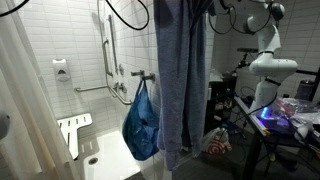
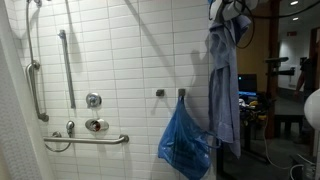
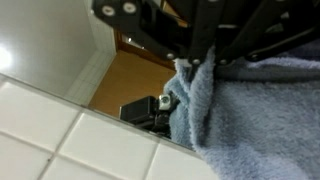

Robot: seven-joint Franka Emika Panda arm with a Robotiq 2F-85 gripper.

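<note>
The grey-blue towel (image 3: 250,120) hangs high in the air beside the white tiled wall (image 2: 120,50), with its long body falling straight down in both exterior views (image 1: 180,80) (image 2: 225,80). In the wrist view the gripper (image 3: 195,65) has its fingers pressed together on a bunched upper edge of the cloth, so the towel is carried only by this pinch. Just beside its lower half a blue bag (image 2: 183,140) hangs from a wall hook (image 2: 181,93). Further along the wall there is a grab bar (image 2: 85,140). The step in hand seems to be holding the towel up near the hooks. A further move calls for a firm pinch and keeping the cloth away from the bag.
</note>
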